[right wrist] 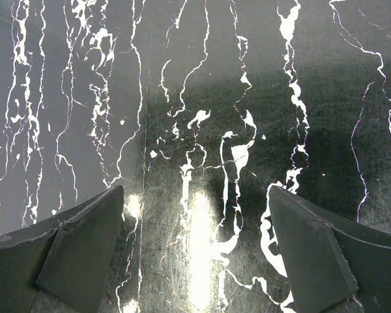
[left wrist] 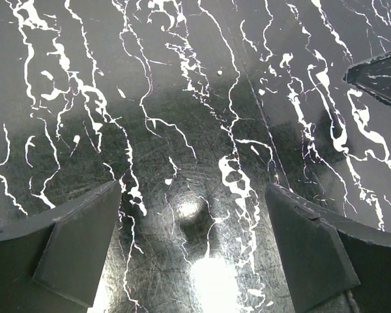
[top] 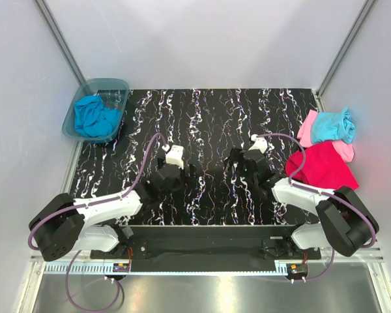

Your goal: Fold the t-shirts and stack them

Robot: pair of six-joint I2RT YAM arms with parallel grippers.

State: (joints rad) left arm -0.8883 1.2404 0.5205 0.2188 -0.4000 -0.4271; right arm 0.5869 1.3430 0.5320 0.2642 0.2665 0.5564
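Above the middle of the black marbled table [top: 208,111], the left gripper [left wrist: 194,192] and the right gripper [right wrist: 195,190] are held spread wide, with nothing grasped. A blue t-shirt [top: 94,117] is bunched inside the teal bin [top: 122,87] at the far left corner. A magenta t-shirt [top: 322,166], a pink t-shirt [top: 306,128] and an aqua t-shirt [top: 332,125] are heaped at the right edge.

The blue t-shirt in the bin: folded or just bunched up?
Bunched up. The blue t-shirt lies as a rumpled heap inside the teal bin, with no flat, squared edges showing.
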